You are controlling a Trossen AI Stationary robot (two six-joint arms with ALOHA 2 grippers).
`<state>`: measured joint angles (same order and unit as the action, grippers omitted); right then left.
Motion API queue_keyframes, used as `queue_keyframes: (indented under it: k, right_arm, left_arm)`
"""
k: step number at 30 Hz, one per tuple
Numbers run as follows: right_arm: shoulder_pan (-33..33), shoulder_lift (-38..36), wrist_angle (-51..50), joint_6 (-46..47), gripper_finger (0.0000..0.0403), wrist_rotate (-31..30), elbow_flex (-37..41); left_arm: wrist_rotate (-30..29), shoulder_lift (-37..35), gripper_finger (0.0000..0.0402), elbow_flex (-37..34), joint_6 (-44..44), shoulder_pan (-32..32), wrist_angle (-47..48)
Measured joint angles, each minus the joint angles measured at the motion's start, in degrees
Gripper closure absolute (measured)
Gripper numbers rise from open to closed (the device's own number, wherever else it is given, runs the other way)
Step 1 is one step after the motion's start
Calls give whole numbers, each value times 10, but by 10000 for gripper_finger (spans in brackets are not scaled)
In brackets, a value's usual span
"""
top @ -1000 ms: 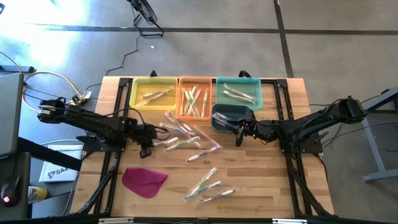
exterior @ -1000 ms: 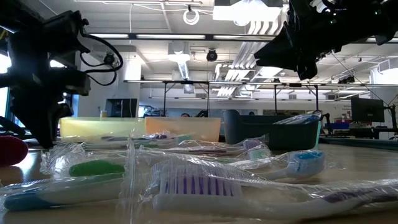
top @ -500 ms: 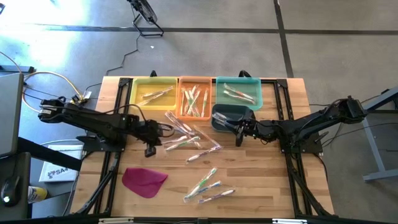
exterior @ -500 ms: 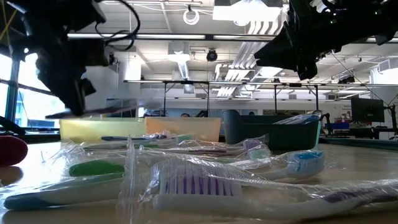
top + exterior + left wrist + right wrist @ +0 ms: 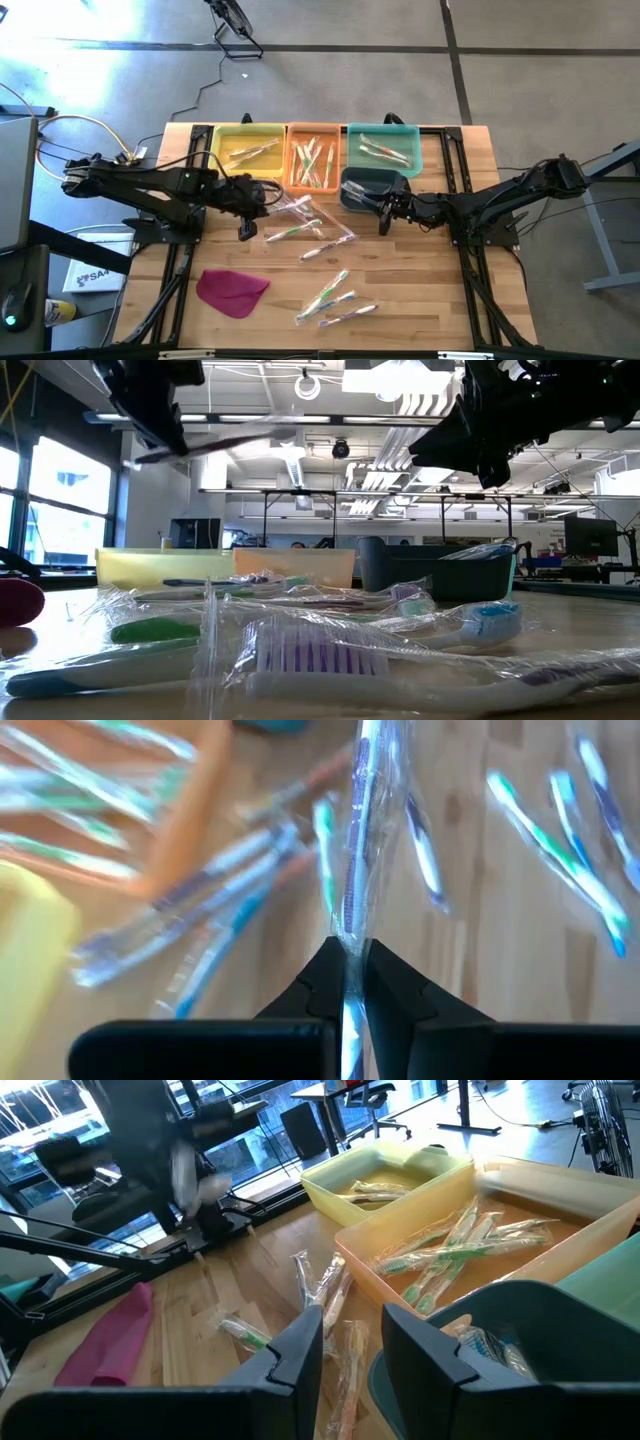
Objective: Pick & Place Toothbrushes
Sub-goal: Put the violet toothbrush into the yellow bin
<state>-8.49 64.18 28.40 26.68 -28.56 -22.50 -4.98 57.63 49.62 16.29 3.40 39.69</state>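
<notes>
Having risen off the table toward the bins, the left gripper (image 5: 350,982) is pinching a wrapped toothbrush (image 5: 362,840) for sorting, while the right gripper (image 5: 352,1342) is hovering part-open, empty.

Seen from directly overhead, the high view takes in the whole table (image 5: 400,290) and both arms. The low view sits at tabletop level, close behind wrapped toothbrushes (image 5: 330,660), facing the room beyond. The left wrist view looks steeply down at the wood from close range. The right wrist view looks across the table toward the yellow bin (image 5: 385,1175) and orange bin (image 5: 520,1230), which the high view also shows.
</notes>
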Motion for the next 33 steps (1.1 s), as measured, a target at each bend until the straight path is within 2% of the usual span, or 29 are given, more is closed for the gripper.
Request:
queue_keyframes:
  k: [8, 15, 18, 21, 24, 29, 33]
  right_arm:
    - [0, 0, 0, 0, 304, 0, 0]
    - [0, 0, -8, 0, 304, 0, 0]
    - [0, 0, -12, 0, 304, 0, 0]
    - [0, 0, -12, 0, 304, 0, 0]
    - [0, 0, -12, 0, 304, 0, 0]
    - [0, 0, -12, 0, 304, 0, 0]
    - [0, 0, -13, 0, 304, 0, 0]
  left_arm:
    - [-111, 0, 384, 45, -5, 0, 17]
    - [-288, 0, 384, 42, -25, 0, 41]
    - [-345, 0, 384, 41, -21, -1, 64]
    - [-360, 0, 384, 41, -5, -10, 75]
    - [-340, 0, 384, 41, 5, -39, 82]
    - [-300, 0, 384, 41, 5, -115, 109]
    - [-296, 0, 384, 40, 5, -181, 131]
